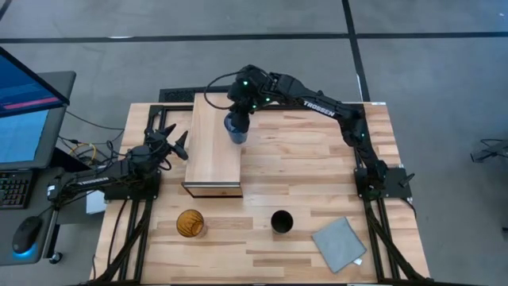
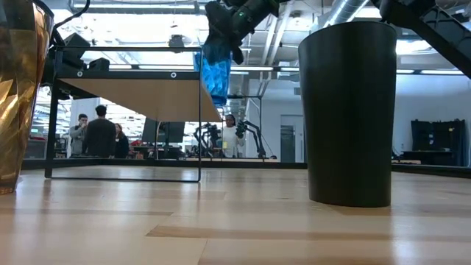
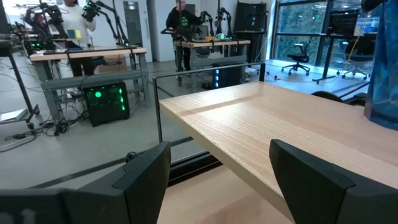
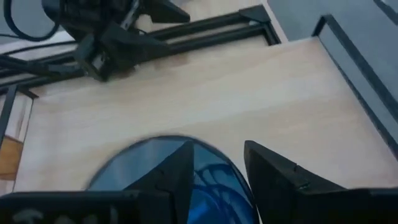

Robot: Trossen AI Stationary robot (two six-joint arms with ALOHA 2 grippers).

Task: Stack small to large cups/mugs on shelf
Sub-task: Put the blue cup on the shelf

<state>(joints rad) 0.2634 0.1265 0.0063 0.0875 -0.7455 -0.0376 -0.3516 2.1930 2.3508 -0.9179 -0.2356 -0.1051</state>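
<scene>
The right gripper is hanging over the blue cup, one finger dipping inside the rim, the other outside; I cannot tell whether it is gripping. The cup is sitting on the shelf toward its two o'clock edge. The left gripper is waiting wide at the shelf's nine o'clock. The amber cup and black cup are standing on the surface toward six o'clock.

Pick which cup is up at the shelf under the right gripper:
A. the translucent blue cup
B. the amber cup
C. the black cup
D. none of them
A: the blue cup sits at the shelf's right edge under the right gripper, while the amber cup and black cup remain on the table.
</scene>
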